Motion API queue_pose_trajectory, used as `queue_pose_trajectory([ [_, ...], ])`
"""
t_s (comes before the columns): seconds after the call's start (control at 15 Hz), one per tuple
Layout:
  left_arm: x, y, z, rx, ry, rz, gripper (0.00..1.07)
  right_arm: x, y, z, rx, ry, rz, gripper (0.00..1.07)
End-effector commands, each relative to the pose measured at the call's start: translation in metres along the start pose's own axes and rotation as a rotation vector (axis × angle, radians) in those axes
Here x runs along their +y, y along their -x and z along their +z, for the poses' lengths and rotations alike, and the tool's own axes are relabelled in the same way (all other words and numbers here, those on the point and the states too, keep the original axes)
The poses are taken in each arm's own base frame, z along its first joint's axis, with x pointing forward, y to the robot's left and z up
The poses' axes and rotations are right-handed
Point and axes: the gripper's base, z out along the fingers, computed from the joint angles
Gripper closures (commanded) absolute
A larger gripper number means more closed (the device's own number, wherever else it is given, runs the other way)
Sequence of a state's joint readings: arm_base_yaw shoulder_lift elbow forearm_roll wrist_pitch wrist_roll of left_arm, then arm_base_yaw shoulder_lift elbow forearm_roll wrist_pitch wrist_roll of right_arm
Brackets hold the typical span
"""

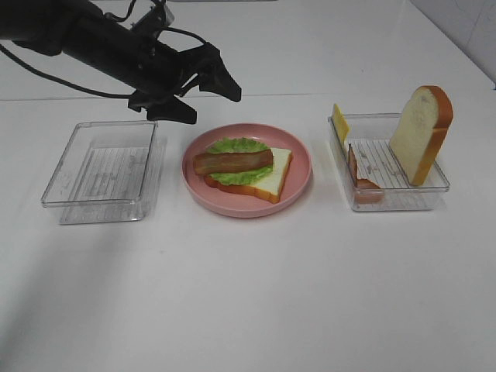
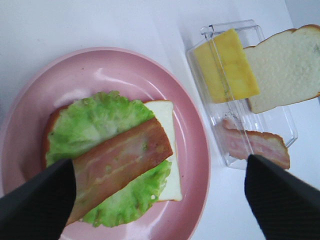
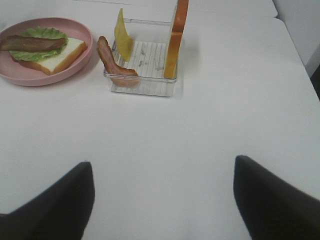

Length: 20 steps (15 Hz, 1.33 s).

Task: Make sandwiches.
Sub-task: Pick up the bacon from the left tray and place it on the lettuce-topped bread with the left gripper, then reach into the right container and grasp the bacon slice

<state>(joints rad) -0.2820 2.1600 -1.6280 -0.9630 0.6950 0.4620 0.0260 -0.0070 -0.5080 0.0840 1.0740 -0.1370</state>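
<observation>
A partly built sandwich lies on the pink plate (image 1: 298,182): a white bread slice (image 1: 273,177) at the bottom, then a green lettuce leaf (image 1: 236,146), then a bacon strip (image 1: 232,161) on top. My left gripper (image 1: 211,105) hovers open above the plate's far left edge, holding nothing. In the left wrist view its fingers (image 2: 37,200) straddle the bacon strip (image 2: 120,162) and lettuce (image 2: 95,122) from above. My right gripper (image 3: 162,200) is open and empty over bare table, on the near side of the right tray (image 3: 142,87), and does not show in the exterior high view.
The clear tray on the right (image 1: 391,203) holds a yellow cheese slice (image 1: 339,122), another bacon strip (image 1: 360,177) and an upright bread slice (image 1: 422,133). An empty clear tray (image 1: 105,167) sits left of the plate.
</observation>
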Motion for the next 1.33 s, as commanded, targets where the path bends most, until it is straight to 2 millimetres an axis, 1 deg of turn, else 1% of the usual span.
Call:
queue_pose_trajectory([
  [0.07,-0.011,0.008,-0.023,-0.025,0.05,0.03,0.2,0.0,0.0,-0.001,-0.02,-0.003,-0.003,0.34],
  [0.2,-0.026,0.01,-0.05,-0.011,0.096,0.09,0.2,0.0,0.0,-0.001,-0.02,-0.003,-0.003,0.34],
  [0.27,-0.036,0.01,-0.067,-0.006,0.117,0.12,0.2,0.0,0.0,-0.001,-0.02,-0.003,-0.003,0.34],
  [0.33,-0.049,0.008,-0.095,0.01,0.162,0.151,0.2,0.0,0.0,-0.001,-0.02,-0.003,-0.003,0.34],
  [0.4,-0.054,0.008,-0.103,0.011,0.172,0.157,0.2,0.0,0.0,-0.001,-0.02,-0.003,-0.003,0.34],
  [0.6,-0.083,-0.001,-0.165,-0.008,0.25,0.193,0.2,0.0,0.0,-0.001,-0.02,-0.003,-0.003,0.34],
  [0.67,-0.088,-0.003,-0.176,-0.013,0.261,0.195,0.2,0.0,0.0,-0.001,-0.02,-0.003,-0.003,0.34],
  [0.73,-0.095,-0.008,-0.195,-0.029,0.287,0.211,0.2,0.0,0.0,-0.001,-0.02,-0.003,-0.003,0.34],
  [0.8,-0.109,-0.018,-0.229,-0.054,0.33,0.231,0.2,0.0,0.0,-0.001,-0.02,-0.003,-0.003,0.34],
  [0.93,-0.117,-0.031,-0.255,-0.04,0.368,0.229,0.2,0.0,0.0,-0.001,-0.02,-0.003,-0.003,0.34],
  [1.07,-0.122,-0.043,-0.273,-0.018,0.391,0.215,0.2,0.0,0.0,-0.001,-0.02,-0.003,-0.003,0.34],
  [1.2,-0.126,-0.051,-0.284,-0.021,0.394,0.211,0.2,0.0,0.0,-0.001,-0.02,-0.003,-0.003,0.34],
  [1.27,-0.127,-0.063,-0.292,-0.026,0.393,0.207,0.2,0.0,0.0,-0.001,-0.02,-0.003,-0.003,0.34],
  [1.33,-0.124,-0.073,-0.294,-0.016,0.396,0.201,0.2,0.0,0.0,-0.001,-0.02,-0.003,-0.003,0.34],
])
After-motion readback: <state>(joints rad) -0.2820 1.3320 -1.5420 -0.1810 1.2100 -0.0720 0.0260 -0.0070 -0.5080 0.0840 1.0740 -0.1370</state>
